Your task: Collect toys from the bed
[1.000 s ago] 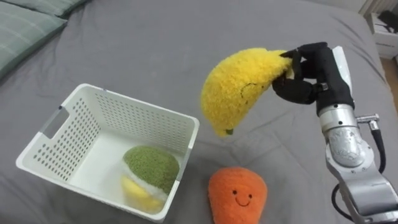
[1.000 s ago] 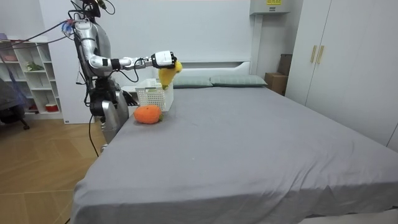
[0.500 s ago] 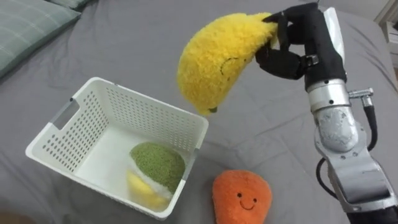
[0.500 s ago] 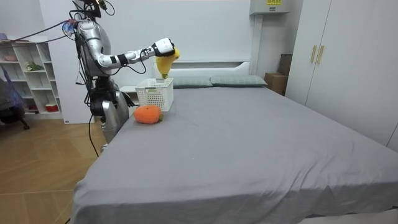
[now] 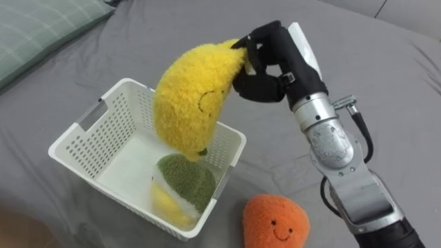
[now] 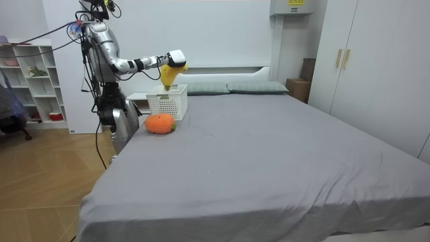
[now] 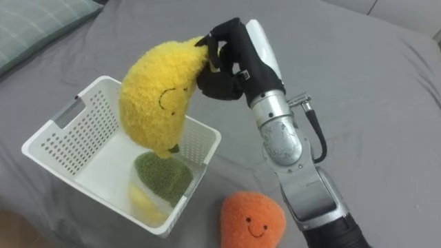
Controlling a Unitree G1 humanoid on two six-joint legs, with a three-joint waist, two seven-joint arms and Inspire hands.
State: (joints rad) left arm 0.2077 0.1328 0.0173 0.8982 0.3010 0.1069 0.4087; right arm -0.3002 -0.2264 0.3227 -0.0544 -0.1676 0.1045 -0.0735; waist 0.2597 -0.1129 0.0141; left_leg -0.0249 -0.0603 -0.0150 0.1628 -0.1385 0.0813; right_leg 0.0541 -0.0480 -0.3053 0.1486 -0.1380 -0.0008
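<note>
Gripping the yellow plush banana (image 5: 187, 103) by its top tip with the right robot hand (image 5: 265, 65), fingers curled tight into the pile. Dangling it over the white basket (image 5: 83, 134), low end just above a green-and-yellow plush (image 5: 185, 180) already inside. Basket set near the side edge of the bed (image 5: 386, 76), toward the pillow (image 5: 34, 31) end, with an orange plush (image 5: 275, 222) just beside it, not yet collected.

Probably very light, soft and squashy, fuzzy rather than slippery, with nothing to break. Best taken by a tip or pinched across the narrow middle, squeezing deep enough to hold.

No tags, labels or lettering to read. Only stitched smiling faces on both loose toys.
</note>
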